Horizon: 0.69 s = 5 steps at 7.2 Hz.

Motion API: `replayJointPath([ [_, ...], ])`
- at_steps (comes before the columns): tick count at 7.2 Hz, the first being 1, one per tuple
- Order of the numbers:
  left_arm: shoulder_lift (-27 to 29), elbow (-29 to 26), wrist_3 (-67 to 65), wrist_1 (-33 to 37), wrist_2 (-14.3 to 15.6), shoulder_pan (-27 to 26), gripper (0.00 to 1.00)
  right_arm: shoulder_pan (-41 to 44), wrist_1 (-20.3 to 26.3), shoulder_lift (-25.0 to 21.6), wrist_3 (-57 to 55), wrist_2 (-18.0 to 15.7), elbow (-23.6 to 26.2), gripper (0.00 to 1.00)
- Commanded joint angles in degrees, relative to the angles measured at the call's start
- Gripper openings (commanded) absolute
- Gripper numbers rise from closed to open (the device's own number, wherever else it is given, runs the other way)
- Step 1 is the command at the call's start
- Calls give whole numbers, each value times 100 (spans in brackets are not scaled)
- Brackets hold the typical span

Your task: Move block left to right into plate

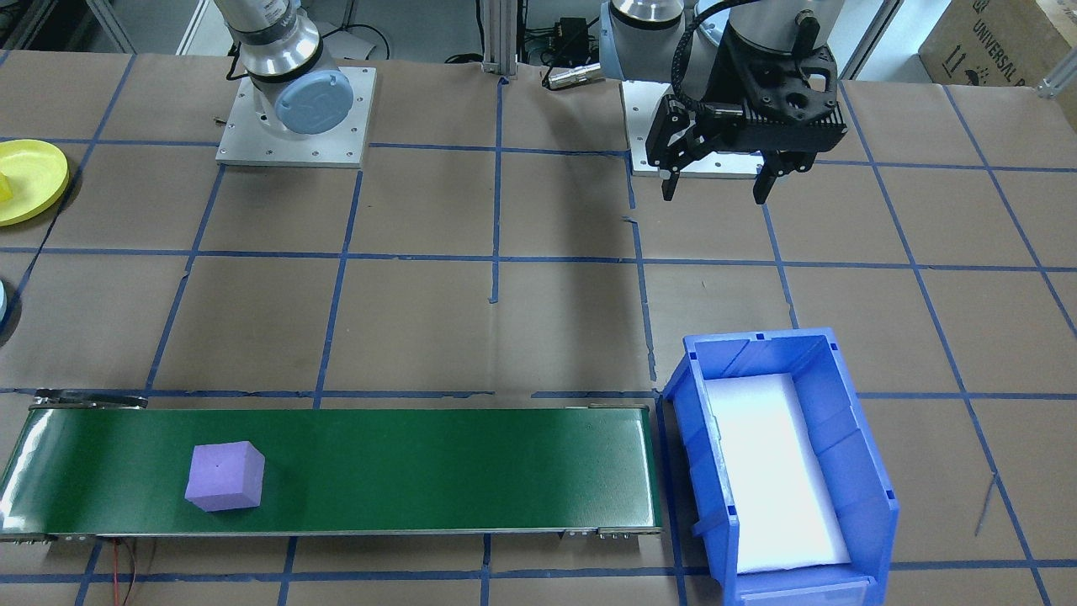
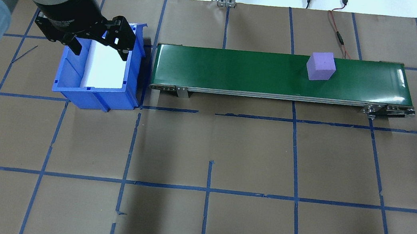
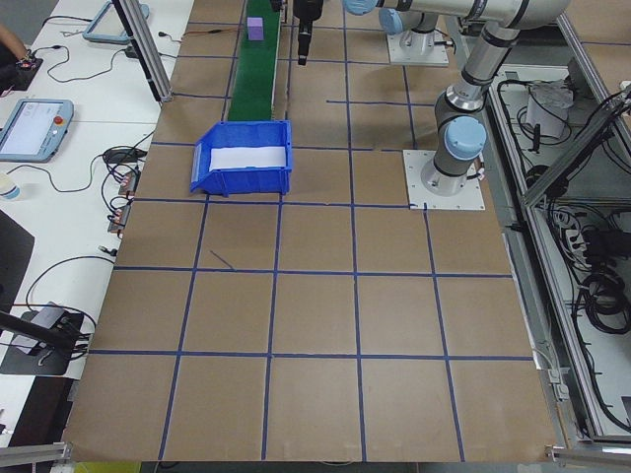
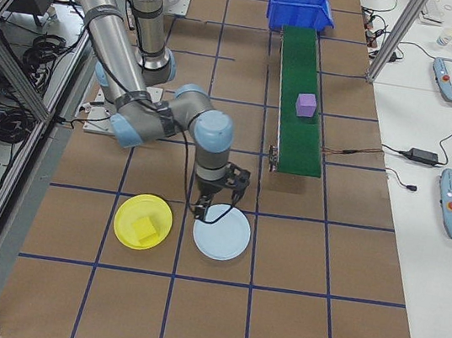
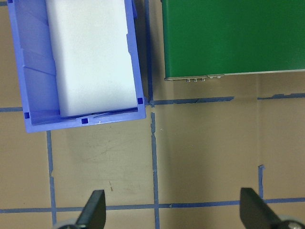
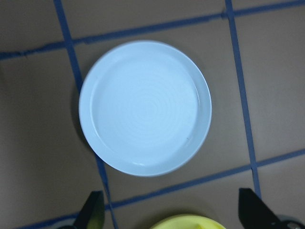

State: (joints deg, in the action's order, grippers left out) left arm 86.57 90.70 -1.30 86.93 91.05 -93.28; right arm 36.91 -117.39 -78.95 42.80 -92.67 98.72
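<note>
Right now the purple block (image 1: pixel 225 476) sits untouched on the green conveyor belt (image 1: pixel 421 467), toward the robot's right end of it, well apart from the blue bin (image 1: pixel 782 463) at the other end. Hovering above the pale blue plate (image 6: pixel 145 107), the right gripper (image 6: pixel 174 212) has its fingers spread and empty; a yellow plate (image 4: pixel 142 221) with a yellow piece lies just beside. Near the bin, the left gripper (image 1: pixel 717 178) hangs parted too, holding nothing. A good pick would probably centre the right fingers squarely over the block's flat sides before closing.
</note>
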Motion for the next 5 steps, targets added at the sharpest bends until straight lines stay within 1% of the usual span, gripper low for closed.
replayJointPath([
  [1, 0, 0, 7, 0, 0, -6, 100, 1121, 629, 353, -895, 876, -503, 100],
  [2, 0, 0, 7, -9, 0, -6, 100, 1586, 604, 502, -992, 969, -695, 100],
  [3, 0, 0, 7, -9, 0, -6, 100, 1957, 612, 660, -1481, 1153, -940, 100],
  [4, 0, 0, 7, -1, 9, -6, 100, 2169, 586, 862, -1799, 1538, -1064, 100],
  [5, 0, 0, 7, 0, 9, -6, 100, 2380, 551, 1012, -2115, 1637, -1109, 100],
])
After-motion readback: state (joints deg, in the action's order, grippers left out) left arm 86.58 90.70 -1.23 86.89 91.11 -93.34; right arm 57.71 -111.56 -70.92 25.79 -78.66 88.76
